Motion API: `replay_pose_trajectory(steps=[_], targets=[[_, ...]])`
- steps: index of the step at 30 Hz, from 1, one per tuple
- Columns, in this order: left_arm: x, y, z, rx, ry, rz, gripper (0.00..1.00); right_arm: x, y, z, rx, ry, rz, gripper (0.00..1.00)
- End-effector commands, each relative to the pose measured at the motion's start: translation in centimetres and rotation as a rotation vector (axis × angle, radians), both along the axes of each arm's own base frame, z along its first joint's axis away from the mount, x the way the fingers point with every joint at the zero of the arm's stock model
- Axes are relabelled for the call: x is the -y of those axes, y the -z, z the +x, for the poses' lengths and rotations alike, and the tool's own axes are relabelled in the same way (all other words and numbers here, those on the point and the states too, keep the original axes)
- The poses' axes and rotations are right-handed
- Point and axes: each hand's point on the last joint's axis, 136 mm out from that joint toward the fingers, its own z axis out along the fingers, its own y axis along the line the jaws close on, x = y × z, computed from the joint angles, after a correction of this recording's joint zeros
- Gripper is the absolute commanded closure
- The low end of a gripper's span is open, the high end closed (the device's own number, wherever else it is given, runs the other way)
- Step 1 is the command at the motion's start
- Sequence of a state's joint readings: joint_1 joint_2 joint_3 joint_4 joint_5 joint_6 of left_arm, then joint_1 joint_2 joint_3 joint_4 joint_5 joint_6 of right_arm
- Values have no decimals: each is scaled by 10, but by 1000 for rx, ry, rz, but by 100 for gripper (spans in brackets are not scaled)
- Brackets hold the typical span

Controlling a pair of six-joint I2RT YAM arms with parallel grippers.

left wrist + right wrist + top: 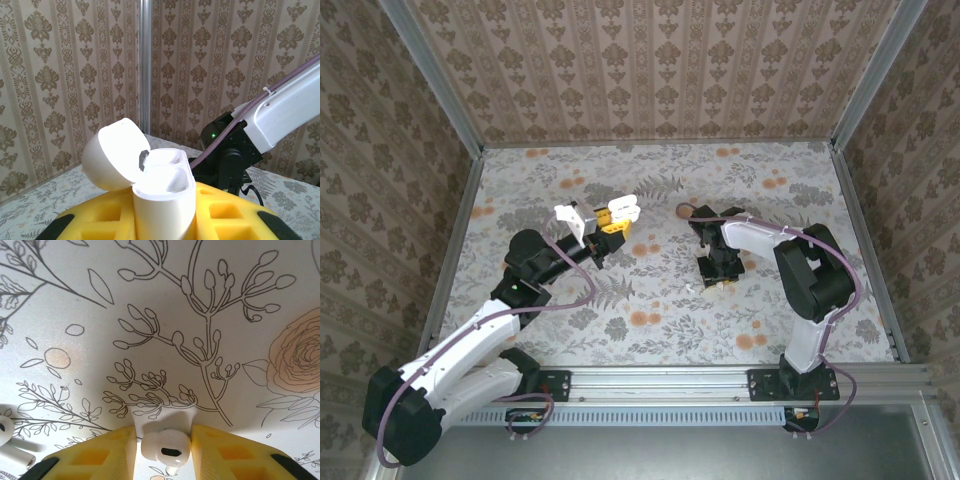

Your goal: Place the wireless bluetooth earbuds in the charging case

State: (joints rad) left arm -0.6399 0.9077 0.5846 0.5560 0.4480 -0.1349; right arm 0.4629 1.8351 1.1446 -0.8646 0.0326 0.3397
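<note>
White earbud [166, 446], dark grille [171, 452], between right end effector [164, 440] pads [100, 456], grip unclear, left end effector [162, 226] clamping case [165, 192]

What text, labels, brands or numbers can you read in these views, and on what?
None readable.
No print on the white glossy plastic charging case, lid open.
No marking on the small white plastic earbud.
Only ornament, no lettering, on the patterned wallpaper and the floral table cover.
</note>
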Motion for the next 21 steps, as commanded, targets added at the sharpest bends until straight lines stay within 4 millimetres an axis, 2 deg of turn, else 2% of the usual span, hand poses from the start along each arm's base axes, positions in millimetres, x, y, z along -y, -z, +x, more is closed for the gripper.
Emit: replay_pose_trajectory(steps=[1,9,14,18,21], targets=[[-1,-7,-1,8,2,-12,75,3,6,-5,-28,-6,-22,66],[-1,-7,0,6,2,-12,75,7,10,-10,-28,6,-9,71],[1,-7,0,1,9,-12,75,5,5,-9,-5,19,20,71],[3,-4,1,-7,13,-7,75,-1,-13,-2,48,23,59,71],[4,-1,4,-16,9,-2,75,-3,-40,6,132,30,93,71]])
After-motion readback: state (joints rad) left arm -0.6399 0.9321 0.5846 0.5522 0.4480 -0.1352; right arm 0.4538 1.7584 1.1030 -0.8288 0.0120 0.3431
